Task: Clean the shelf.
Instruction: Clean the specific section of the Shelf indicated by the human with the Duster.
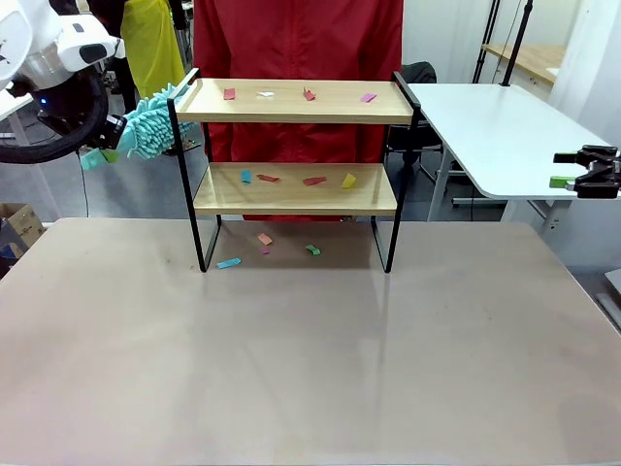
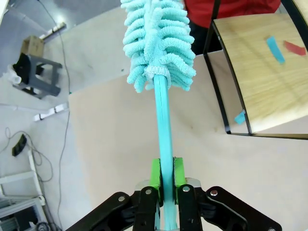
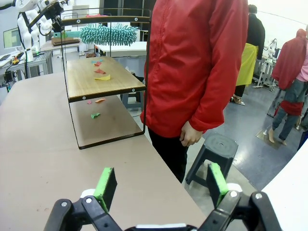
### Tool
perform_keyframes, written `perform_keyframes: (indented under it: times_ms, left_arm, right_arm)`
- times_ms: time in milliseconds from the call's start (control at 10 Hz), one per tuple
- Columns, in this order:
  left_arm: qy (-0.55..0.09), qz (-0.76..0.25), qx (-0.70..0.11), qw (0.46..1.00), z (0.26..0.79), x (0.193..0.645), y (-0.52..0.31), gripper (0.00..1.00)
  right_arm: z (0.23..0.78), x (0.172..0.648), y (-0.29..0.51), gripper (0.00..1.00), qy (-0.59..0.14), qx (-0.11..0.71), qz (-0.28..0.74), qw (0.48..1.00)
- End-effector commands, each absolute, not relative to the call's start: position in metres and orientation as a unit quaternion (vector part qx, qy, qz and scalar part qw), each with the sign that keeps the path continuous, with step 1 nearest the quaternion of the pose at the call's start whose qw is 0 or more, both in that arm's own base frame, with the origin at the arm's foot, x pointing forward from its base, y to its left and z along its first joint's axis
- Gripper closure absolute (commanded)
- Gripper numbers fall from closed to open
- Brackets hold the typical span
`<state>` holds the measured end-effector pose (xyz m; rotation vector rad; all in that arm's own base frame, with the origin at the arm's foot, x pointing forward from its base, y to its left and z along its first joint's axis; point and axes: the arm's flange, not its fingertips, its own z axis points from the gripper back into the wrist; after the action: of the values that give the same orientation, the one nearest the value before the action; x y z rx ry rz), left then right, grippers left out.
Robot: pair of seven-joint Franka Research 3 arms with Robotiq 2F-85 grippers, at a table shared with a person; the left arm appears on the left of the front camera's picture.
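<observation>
busy workshop, beige worktable (image 1: 310, 369) up front
grey floor (image 3: 255, 113) all round; a white side table (image 1: 495, 136) off to the right with a black stand (image 1: 514, 39) rising behind it, a black stool (image 3: 217, 147) just past the worktable's far edge, a cardboard box (image 1: 19, 225) low on the left, a thin cable (image 2: 64, 57) trailing over the floor.

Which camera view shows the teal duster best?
The left wrist view: the teal duster appears large and close up, with its handle clamped in the left gripper. In the front view, its fluffy head sits by the upper left rail of the shelf. In the right wrist view, the head looks small and far off, behind the shelf frame.
</observation>
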<state>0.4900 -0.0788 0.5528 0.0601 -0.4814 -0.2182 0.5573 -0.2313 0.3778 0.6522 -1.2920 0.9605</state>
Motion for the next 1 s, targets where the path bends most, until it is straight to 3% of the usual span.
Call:
perform_keyframes:
  times_ms: [0,200,500,600,900]
  left_arm:
    - [-0.23,-0.119,0.027,0.965,0.564,0.485,-0.058,0.87]
    - [-0.187,-0.182,0.034,0.965,0.589,0.462,-0.018,0.87]
    - [-0.11,-0.3,0.114,0.941,0.615,0.426,0.016,0.87]
    - [-0.072,-0.346,0.149,0.923,0.624,0.41,0.027,0.87]
    - [0.007,-0.511,0.128,0.85,0.633,0.376,0.041,0.87]
  right_arm:
    - [0.385,0.558,-0.228,0.0,-0.563,0.288,0.418,0.652]
    - [0.385,0.558,-0.228,0.0,-0.563,0.288,0.418,0.652]
    - [0.385,0.558,-0.228,0.0,-0.563,0.288,0.418,0.652]
    - [0.385,0.558,-0.228,0.0,-0.563,0.288,0.418,0.652]
    - [0.385,0.558,-0.228,0.0,-0.563,0.288,0.418,0.652]
